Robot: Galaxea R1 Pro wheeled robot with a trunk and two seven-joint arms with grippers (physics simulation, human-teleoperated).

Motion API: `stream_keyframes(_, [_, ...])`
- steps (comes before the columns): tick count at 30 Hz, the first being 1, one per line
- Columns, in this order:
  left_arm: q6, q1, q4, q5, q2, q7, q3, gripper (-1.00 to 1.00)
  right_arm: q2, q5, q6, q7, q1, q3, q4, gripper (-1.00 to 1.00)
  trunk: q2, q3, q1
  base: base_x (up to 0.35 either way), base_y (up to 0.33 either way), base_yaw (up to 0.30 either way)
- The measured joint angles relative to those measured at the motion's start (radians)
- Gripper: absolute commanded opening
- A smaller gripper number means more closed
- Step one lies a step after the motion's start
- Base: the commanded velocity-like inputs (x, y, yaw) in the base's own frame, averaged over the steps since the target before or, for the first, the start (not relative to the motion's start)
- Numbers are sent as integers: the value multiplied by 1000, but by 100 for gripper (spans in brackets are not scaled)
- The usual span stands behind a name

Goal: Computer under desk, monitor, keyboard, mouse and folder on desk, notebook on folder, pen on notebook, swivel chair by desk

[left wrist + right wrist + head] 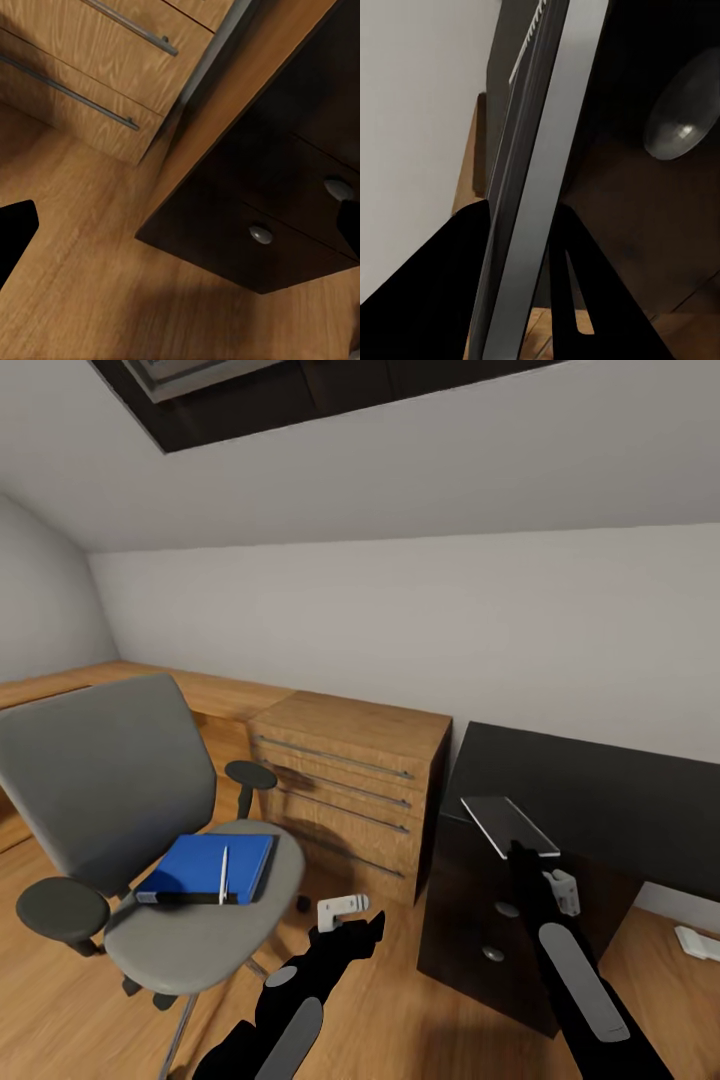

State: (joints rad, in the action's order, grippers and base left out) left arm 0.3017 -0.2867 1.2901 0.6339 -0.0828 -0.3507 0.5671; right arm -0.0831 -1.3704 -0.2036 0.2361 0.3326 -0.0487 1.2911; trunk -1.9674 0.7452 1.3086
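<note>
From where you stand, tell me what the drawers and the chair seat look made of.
Drawers: light wood, matte, with visible grain and slim metal-looking bar handles. Chair seat: grey and matte, probably fabric upholstery, though the render leaves that open.

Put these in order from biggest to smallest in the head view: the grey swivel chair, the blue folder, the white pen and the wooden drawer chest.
1. Grey swivel chair, which sits nearest the camera
2. Wooden drawer chest
3. Blue folder
4. White pen, lying on the folder

The swivel chair [215, 940] seat carries a blue folder [205, 865] with 1 pen [223, 874].
</note>
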Motion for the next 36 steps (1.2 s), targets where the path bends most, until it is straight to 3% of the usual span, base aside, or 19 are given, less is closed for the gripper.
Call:
stream_keyframes(9, [0,0,4,0,1,0,-2,100,0,-1,-4,2,0,0,30,-100,-63,28,35,0,0,0])
stream_keyframes(23, [0,0,4,0,4,5,-3,100,-1,-2,-4,2,0,-1,30,-100,-63,28,35,2,0,0])
stream_keyframes(36, [0,0,3,0,4,6,-1,100,0,0,-5,2,0,0,29,-100,-63,28,34,128,0,0])
